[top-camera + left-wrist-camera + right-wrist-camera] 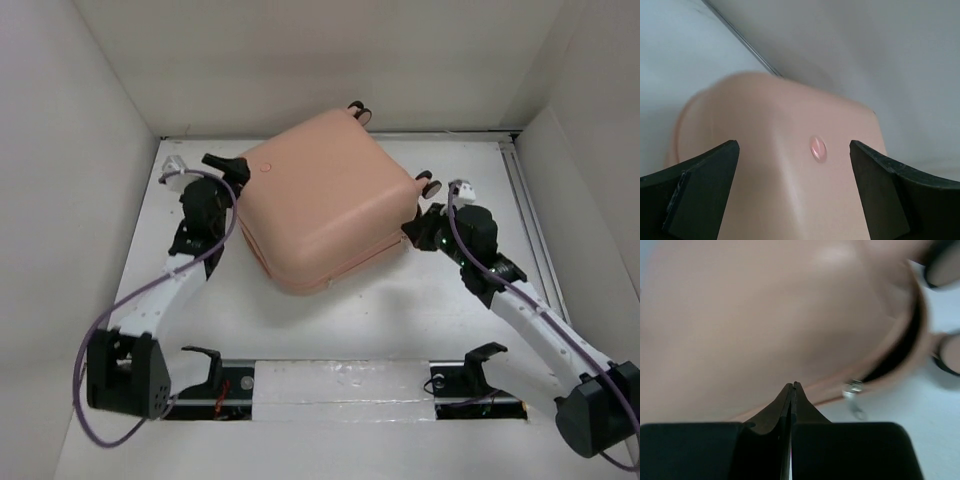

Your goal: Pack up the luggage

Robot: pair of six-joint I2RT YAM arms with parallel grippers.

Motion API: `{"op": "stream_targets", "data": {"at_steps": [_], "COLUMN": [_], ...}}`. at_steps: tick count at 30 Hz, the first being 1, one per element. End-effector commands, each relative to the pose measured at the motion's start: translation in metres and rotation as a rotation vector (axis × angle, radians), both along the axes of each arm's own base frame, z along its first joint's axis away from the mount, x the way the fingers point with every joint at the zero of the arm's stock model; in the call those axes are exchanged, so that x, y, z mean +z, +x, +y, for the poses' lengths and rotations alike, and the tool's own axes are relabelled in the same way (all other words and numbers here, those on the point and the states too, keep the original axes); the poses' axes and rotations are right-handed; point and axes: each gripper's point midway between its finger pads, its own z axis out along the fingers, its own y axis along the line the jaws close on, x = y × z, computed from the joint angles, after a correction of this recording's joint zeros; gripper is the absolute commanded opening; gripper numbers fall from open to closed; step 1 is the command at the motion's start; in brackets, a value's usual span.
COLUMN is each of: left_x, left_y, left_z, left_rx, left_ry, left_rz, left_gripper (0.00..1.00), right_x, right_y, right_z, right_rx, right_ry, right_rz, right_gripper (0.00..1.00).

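The luggage (325, 200) is a pale peach-pink hard-shell suitcase lying closed and turned at an angle in the middle of the white table, with its caster wheels (358, 109) at the far and right corners. My left gripper (232, 165) is open at its left corner. In the left wrist view the gripper (795, 165) has the shell (780, 125) and a small round pink badge (818, 149) between its wide-apart fingers. My right gripper (412, 232) is shut at the suitcase's right edge. In the right wrist view its tips (793, 386) touch the seam, left of a metal zip pull (854, 390).
White walls (100, 150) close in the table on the left, back and right. A metal rail (525, 200) runs along the right side. Two black brackets (205, 360) (485, 355) and a white strip (340, 385) lie at the near edge between the arm bases.
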Motion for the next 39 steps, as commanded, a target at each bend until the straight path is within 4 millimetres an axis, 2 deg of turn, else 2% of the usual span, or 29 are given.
{"op": "stream_targets", "data": {"at_steps": [1, 2, 3, 4, 5, 6, 7, 8, 10, 11, 12, 14, 15, 16, 22, 23, 24, 25, 26, 27, 28, 30, 31, 32, 33, 35, 36, 38, 39], "left_x": [0.054, 0.012, 0.047, 0.042, 0.003, 0.002, 0.032, 0.004, -0.012, 0.007, -0.039, -0.046, -0.073, -0.076, -0.117, -0.095, -0.129, -0.130, -0.104, -0.109, -0.135, -0.121, -0.144, -0.143, -0.125, -0.123, -0.092, -0.071, -0.054], "left_y": [0.044, 0.071, 0.092, 0.106, 0.124, 0.135, 0.151, 0.167, 0.194, 0.194, 0.202, 0.214, 0.217, 0.217, 0.193, 0.190, 0.168, 0.157, 0.154, 0.146, 0.125, 0.111, 0.091, 0.084, 0.077, 0.064, 0.059, 0.047, 0.041], "left_z": [0.029, 0.039, 0.041, 0.042, 0.049, 0.050, 0.055, 0.060, 0.047, 0.044, 0.041, 0.026, 0.021, 0.013, -0.001, -0.010, -0.014, -0.024, -0.029, -0.026, -0.032, -0.033, -0.029, -0.026, -0.022, -0.003, 0.010, 0.035, 0.040], "left_rx": [0.054, 0.047, 0.037, 0.029, 0.041, 0.033, 0.042, 0.020, -0.099, -0.117, -0.162, -0.255, -0.292, -0.336, -0.413, -0.444, -0.453, -0.449, -0.452, -0.427, -0.419, -0.377, -0.361, -0.342, -0.323, -0.236, -0.195, -0.066, -0.028], "left_ry": [-0.063, -0.036, -0.009, 0.064, 0.119, 0.164, 0.187, 0.228, 0.242, 0.247, 0.268, 0.250, 0.248, 0.234, 0.121, 0.094, 0.041, -0.035, -0.037, -0.050, -0.061, -0.051, -0.052, -0.063, -0.053, -0.036, -0.019, -0.003, 0.006], "left_rz": [-0.105, 0.038, -0.009, 0.032, 0.159, 0.179, 0.142, 0.213, 0.252, 0.237, 0.351, 0.363, 0.402, 0.397, 0.434, 0.348, 0.402, 0.391, 0.293, 0.302, 0.359, 0.309, 0.353, 0.348, 0.302, 0.308, 0.239, 0.200, 0.162], "left_gripper": [0.88, 0.87, 0.85, 0.85, 0.85, 0.85, 0.85, 0.85, 0.85, 0.85, 0.85, 0.85, 0.83, 0.83, 0.80, 0.79, 0.79, 0.77, 0.77, 0.76, 0.76, 0.76, 0.76, 0.76, 0.77, 0.79, 0.80, 0.82, 0.82], "right_x": [-0.018, -0.022, -0.032, -0.038, -0.039, -0.046, -0.046, -0.052, -0.067, -0.074, -0.081, -0.074, -0.085, -0.085, -0.064, -0.059, -0.045, -0.058, -0.057, -0.039, -0.038, -0.051, -0.031, -0.028, -0.023, -0.007, 0.009, 0.019, 0.035], "right_y": [0.021, 0.022, 0.022, 0.022, 0.021, 0.022, 0.022, 0.023, 0.029, 0.031, 0.034, 0.045, 0.051, 0.054, 0.088, 0.094, 0.101, 0.111, 0.118, 0.125, 0.131, 0.140, 0.150, 0.154, 0.156, 0.156, 0.153, 0.149, 0.140], "right_z": [-0.036, -0.039, -0.044, -0.048, -0.051, -0.059, -0.059, -0.061, -0.062, -0.060, -0.060, -0.050, -0.046, -0.039, -0.011, -0.004, 0.010, 0.015, 0.021, 0.037, 0.043, 0.056, 0.062, 0.063, 0.063, 0.056, 0.050, 0.036, 0.034], "right_rx": [-0.224, -0.238, -0.274, -0.291, -0.311, -0.346, -0.346, -0.358, -0.369, -0.358, -0.352, -0.312, -0.293, -0.258, -0.138, -0.110, -0.058, -0.045, -0.028, 0.035, 0.056, 0.103, 0.114, 0.118, 0.121, 0.122, 0.113, 0.105, 0.104], "right_ry": [0.072, 0.085, 0.076, 0.067, 0.071, 0.059, 0.059, 0.051, 0.031, 0.026, 0.015, 0.023, -0.008, -0.010, 0.004, 0.020, 0.031, 0.024, 0.029, 0.053, 0.058, 0.036, 0.047, 0.034, 0.028, 0.041, 0.048, 0.058, 0.074], "right_rz": [0.023, 0.034, 0.052, 0.059, 0.059, 0.067, 0.067, 0.074, 0.112, 0.129, 0.142, 0.132, 0.151, 0.158, 0.090, 0.072, 0.048, 0.081, 0.084, 0.060, 0.065, 0.108, 0.082, 0.081, 0.073, 0.050, 0.023, 0.012, -0.016], "right_gripper": [0.00, 0.00, 0.00, 0.00, 0.00, 0.00, 0.00, 0.00, 0.00, 0.00, 0.00, 0.00, 0.00, 0.00, 0.00, 0.00, 0.00, 0.00, 0.00, 0.00, 0.00, 0.00, 0.00, 0.00, 0.00, 0.00, 0.00, 0.07, 0.17]}}
